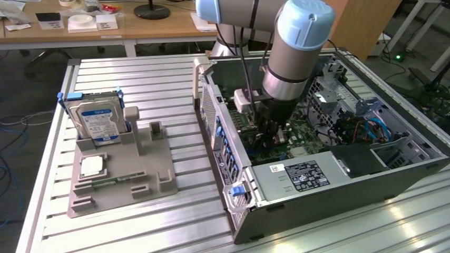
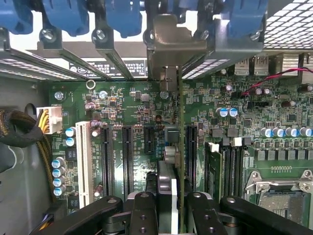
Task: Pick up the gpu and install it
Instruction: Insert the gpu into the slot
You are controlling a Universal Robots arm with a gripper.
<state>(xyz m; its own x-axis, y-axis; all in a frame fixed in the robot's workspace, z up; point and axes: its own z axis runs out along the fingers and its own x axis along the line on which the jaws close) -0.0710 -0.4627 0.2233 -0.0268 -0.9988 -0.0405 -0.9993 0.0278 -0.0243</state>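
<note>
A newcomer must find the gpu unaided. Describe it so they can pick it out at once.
Start at the open computer case on the slatted table; the arm reaches down into it over the green motherboard. The gpu is the thin card seen edge-on between the black fingers, its metal bracket at the case's rear wall. Unlike the empty black slots beside it, it stands upright above the board.

Bright, even room light. The ribbed metal tabletop point(image 1: 140, 84) shines with white glare. The open computer case point(image 1: 393, 174) looks darker inside. The wrist view is sharp.
</note>
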